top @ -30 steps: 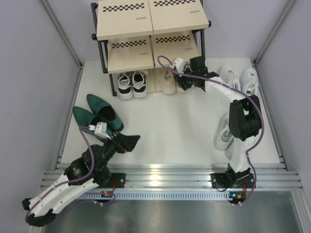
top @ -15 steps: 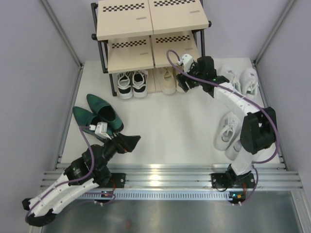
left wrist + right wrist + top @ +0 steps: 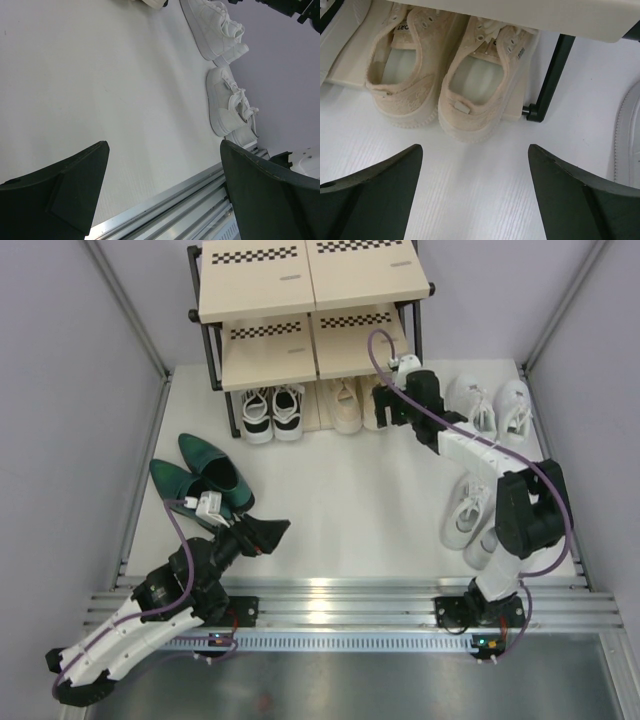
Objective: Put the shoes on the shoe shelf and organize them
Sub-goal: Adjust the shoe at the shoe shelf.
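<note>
White floor; two beige sneakers; left tool, right tool wide apart, empty.

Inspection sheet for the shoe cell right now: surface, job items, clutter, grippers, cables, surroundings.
Surface: white table, no spills seen.
Job's things: shoe shelf upright; black-and-white sneakers and beige sneakers on its bottom tier; green heeled shoes, far white sneakers, near white sneakers on the table.
Clutter: nothing seen.
Grippers: left gripper open, empty; right gripper open, empty, facing the beige heels.
Cables: purple cables along both arms, right one looping by the shelf.
Surroundings: plain walls, metal rail at near edge.
</note>
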{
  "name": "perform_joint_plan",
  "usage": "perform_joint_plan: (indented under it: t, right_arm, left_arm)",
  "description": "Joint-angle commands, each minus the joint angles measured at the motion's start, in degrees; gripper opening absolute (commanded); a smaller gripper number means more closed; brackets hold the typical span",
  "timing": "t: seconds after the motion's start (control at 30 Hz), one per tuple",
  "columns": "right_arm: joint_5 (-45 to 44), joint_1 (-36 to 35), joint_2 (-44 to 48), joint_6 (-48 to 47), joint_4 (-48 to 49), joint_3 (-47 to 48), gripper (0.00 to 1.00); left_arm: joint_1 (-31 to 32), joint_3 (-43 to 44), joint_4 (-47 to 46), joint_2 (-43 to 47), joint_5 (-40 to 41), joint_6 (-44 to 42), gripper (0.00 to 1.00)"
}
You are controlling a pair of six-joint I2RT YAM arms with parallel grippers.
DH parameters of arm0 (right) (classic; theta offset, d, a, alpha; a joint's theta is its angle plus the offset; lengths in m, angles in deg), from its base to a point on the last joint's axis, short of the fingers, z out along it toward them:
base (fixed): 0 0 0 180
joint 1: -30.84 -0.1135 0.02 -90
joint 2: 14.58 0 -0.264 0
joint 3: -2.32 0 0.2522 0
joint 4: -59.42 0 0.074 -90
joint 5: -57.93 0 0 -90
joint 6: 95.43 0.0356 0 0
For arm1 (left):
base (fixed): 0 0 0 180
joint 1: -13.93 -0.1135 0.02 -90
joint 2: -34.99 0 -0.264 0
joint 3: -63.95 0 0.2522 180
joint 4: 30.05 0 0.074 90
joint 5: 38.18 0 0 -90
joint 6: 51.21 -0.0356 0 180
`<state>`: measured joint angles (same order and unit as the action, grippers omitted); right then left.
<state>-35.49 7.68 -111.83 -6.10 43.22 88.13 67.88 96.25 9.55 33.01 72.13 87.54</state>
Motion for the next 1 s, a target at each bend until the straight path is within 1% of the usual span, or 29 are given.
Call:
perform_joint_plan:
  t: [0.0,0.3,0.57,0.7,0.73,0.9,0.97]
  right_arm:
    - [-2.12,-0.31,-2.85,4.70,6.82,0.98,0.86]
    - [-1.15,-0.40,-9.09,5.85,12.62,3.62,0.86]
    - [0.34,-0.49,-12.78,7.08,14.30,6.08,0.84]
    - [1.31,-0.40,-14.10,8.13,14.04,6.70,0.78]
    - [1.14,-0.40,-14.28,8.40,13.95,6.79,0.75]
    - [0.43,-0.40,-15.60,9.45,12.63,7.58,0.69]
    - [0.96,-0.40,-15.95,9.37,11.84,8.19,0.65]
  left_arm:
    - [0.01,1.58,-0.18,0.66,-0.98,0.29,0.98]
    - [0.01,0.88,-0.18,0.66,-0.01,0.38,0.98]
    - [0.01,-0.18,-0.09,0.66,0.78,0.91,0.98]
    - [0.01,-0.18,-0.18,0.66,1.04,0.82,0.98]
    - [0.01,-0.18,-0.18,0.66,1.04,0.73,0.98]
    - [0.01,-0.18,-0.18,0.66,0.51,0.91,0.98]
    - [0.01,-0.18,-0.18,0.57,0.43,0.99,0.98]
